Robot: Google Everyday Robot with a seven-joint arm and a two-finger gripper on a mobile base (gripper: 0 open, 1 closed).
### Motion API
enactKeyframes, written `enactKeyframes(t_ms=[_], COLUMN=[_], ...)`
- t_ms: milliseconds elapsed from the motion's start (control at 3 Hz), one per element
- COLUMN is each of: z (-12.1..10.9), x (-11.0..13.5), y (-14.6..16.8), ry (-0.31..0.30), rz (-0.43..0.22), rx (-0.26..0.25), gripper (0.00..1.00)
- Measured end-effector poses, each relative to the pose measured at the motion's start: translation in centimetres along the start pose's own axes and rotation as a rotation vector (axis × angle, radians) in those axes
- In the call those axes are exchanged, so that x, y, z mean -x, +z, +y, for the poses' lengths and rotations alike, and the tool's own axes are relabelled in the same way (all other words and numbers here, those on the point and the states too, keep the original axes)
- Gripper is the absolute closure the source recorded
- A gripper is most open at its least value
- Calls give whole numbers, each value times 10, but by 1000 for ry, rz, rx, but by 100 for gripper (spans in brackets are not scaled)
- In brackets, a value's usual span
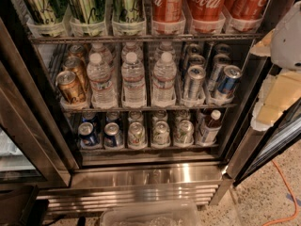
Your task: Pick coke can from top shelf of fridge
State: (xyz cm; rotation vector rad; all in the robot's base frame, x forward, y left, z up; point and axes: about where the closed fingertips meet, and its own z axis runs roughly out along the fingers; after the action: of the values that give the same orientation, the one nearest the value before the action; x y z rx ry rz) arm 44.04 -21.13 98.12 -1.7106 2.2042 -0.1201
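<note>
Three red coke cans stand side by side on the right half of the top shelf (141,38) of the fridge (150,175). They are the left coke can (167,3), the middle one (206,1) and the right one (249,1), each in a clear plastic tray. Their tops are cut off by the upper edge of the view. Three green-and-silver cans (84,4) fill the left half of the shelf. My gripper (276,100), cream and grey, hangs at the right edge of the view. It is outside the fridge opening, below and right of the coke cans, and touches nothing.
The middle rack holds water bottles (134,79), gold cans (70,84) and slim blue-silver cans (225,81). The bottom rack holds small cans (136,133). The open glass door (28,126) stands at right. A clear bin (150,214) and an orange cable (287,192) lie on the floor.
</note>
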Motion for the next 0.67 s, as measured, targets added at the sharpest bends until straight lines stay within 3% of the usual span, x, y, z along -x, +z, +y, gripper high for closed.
enactKeyframes(t_ms=[333,667], z=[-3,-3], x=[17,17], y=[-9,-9], ry=[-2,-1], rz=[-40,-41], rx=[-62,-63], gripper=[0,0])
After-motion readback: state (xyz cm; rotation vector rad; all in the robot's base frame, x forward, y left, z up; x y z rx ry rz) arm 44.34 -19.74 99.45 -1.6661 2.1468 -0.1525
